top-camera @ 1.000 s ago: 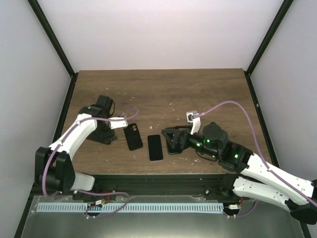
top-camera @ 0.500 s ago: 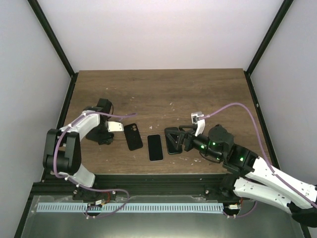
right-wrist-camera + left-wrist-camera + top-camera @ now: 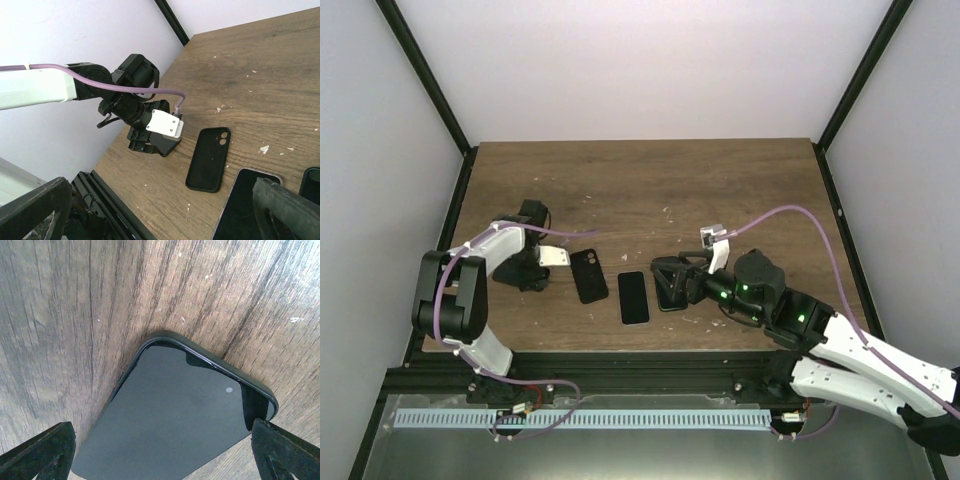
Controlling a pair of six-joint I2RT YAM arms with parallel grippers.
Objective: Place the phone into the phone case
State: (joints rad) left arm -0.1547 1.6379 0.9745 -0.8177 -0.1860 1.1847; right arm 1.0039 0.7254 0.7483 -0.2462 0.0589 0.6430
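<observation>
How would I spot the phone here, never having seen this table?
On the wooden table, near its front edge, three dark slabs lie in a row. The phone is the middle one: plain glossy screen with a pale rim, unlike the black case left of it with a corner camera cutout.

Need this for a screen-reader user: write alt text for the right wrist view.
The left gripper, on a white arm, points down at the wooden table. Beside it lies a black case with a camera cutout; a dark-screened phone shows at the bottom edge.

Glossy phone (image 3: pixel 633 297), scuffed wooden table (image 3: pixel 720 180)
</observation>
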